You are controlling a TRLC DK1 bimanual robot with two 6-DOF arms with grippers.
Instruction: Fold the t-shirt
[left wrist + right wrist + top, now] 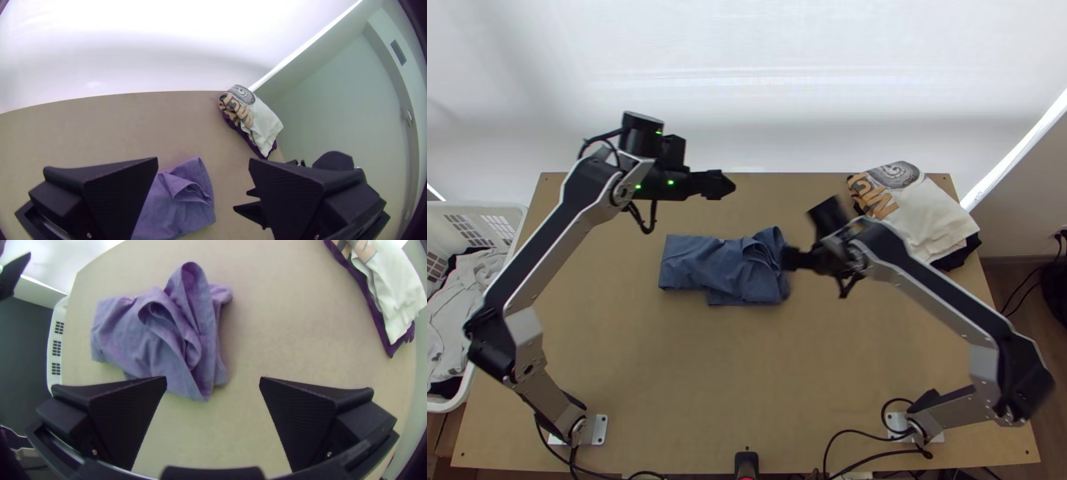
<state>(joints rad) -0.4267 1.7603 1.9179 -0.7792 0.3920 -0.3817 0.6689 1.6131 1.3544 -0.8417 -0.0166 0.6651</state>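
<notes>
A white backdrop is rising behind the light wooden table. Near the middle of the top view, the right gripper is holding its 2 fingers wide apart, with nothing between them, at the right edge of the blue t-shirt. Higher up and left of centre, the left gripper is also spreading its 2 fingers wide and gripping nothing.

The t-shirt is lying partly folded in the middle of the frame, its long axis running left to right. Its flatter end is pointing left; its bunched end is pointing right, towards the right gripper. The right wrist view is showing a loop of cloth rising from the bunch, beside a curled fold. The left wrist view is taking in a wall vent. The top view is showing a white basket of clothes at far left and a clothes pile at upper right, white cloth lying over dark.

In the left wrist view, a finger is covering part of the t-shirt and the bottom edge is cutting it off. Whether the right gripper is touching the cloth is staying hard to tell.
</notes>
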